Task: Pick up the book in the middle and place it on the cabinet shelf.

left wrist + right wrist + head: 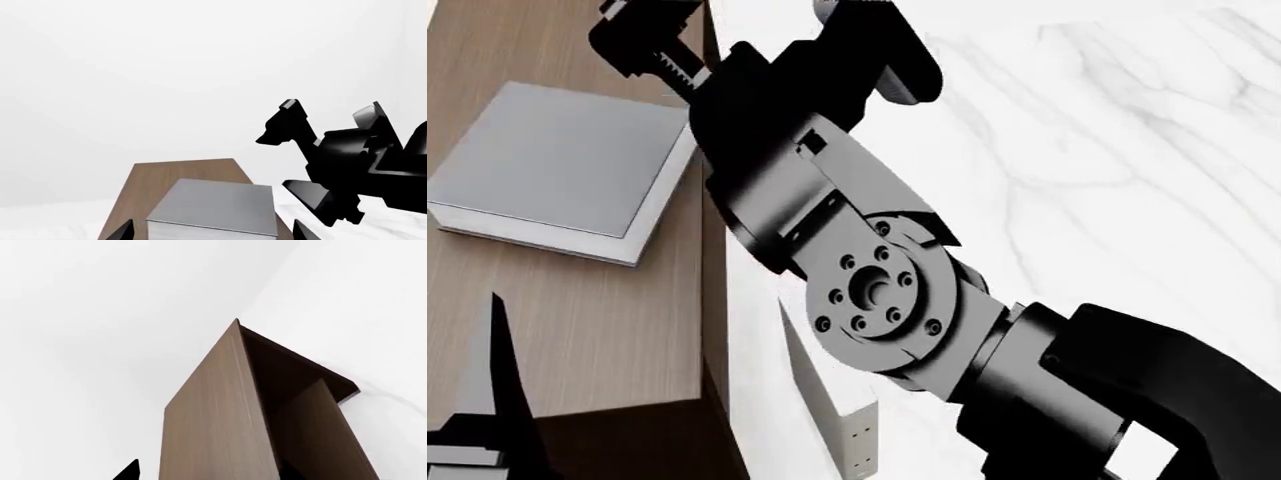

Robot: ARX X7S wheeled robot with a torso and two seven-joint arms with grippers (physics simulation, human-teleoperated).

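Grey book [554,165] lying flat on cabinet [587,330], just beside right gripper [647,40], grip unclear; could get nudged off.

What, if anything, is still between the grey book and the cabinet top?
Nothing visible. The book already lies flat on the cabinet top, with bare wood around it. The right gripper is beside the book's far corner; the left gripper is near the cabinet's front edge.

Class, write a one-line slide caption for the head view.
Grey book lies flat on the brown cabinet top, with the robot's right arm stretching past the cabinet's edge above the marble tabletop.
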